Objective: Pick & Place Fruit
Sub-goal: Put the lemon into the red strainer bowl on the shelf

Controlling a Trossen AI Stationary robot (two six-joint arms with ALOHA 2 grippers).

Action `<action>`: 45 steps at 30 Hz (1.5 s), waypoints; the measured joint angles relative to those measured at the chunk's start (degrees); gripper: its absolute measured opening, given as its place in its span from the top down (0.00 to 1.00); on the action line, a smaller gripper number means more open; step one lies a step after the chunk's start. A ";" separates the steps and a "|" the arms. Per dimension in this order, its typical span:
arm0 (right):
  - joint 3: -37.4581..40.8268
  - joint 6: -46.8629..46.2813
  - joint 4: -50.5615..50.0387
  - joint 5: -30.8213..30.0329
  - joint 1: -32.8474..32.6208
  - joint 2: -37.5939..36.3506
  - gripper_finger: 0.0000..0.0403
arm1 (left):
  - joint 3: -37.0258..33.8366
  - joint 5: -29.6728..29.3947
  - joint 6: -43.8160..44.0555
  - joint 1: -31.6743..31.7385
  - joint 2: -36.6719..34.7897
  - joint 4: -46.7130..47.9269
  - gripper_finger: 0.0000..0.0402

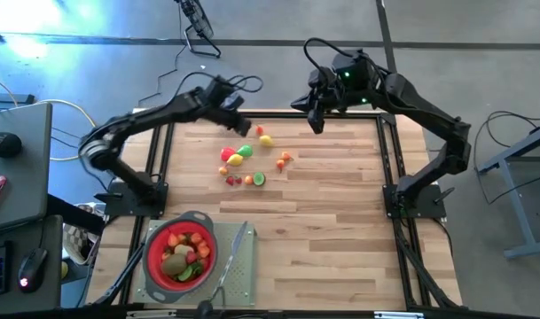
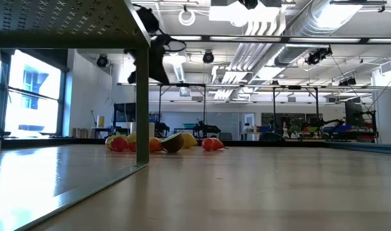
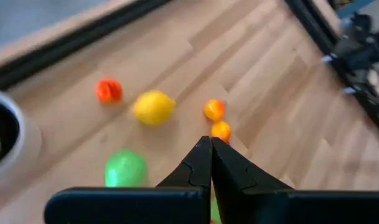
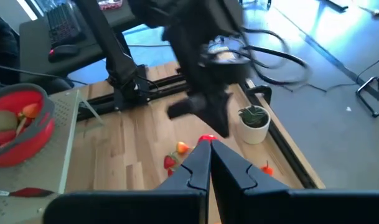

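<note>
Above the far left of the pale wooden worktop [image 1: 323, 221], the left arm reaches in with its claw [image 1: 237, 124] pressed together and empty over the scattered fruit [image 1: 245, 158], while the right claw [image 1: 316, 118], also together and empty, hangs over the far edge to the right. More fruit fills a red strainer [image 1: 180, 250] near the front left corner. Only the level view shows the room behind, with ceiling ducts and windows.

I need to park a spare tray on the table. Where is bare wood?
The right half, from the fruit cluster to the right rail, is bare, as is the band between the cluster and the red strainer. The middle rear and the front left corner are crowded.
</note>
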State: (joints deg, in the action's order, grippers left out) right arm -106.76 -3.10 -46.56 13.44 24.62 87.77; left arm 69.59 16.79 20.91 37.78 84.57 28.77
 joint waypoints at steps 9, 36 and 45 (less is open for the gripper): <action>0.00 4.35 -4.06 0.08 4.28 0.00 0.99 | 15.92 -11.48 0.03 -3.83 14.58 2.39 1.00; 0.00 4.46 -6.61 0.21 8.90 0.02 0.99 | 27.69 -14.44 10.13 -8.89 21.98 12.48 1.00; 0.00 5.95 -6.62 0.25 8.90 0.04 0.99 | 28.09 -21.36 19.97 -16.92 22.06 25.68 1.00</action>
State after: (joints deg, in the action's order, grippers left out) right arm -106.76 2.85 -53.17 13.69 33.52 87.81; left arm 97.69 -4.58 40.88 20.86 106.63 54.45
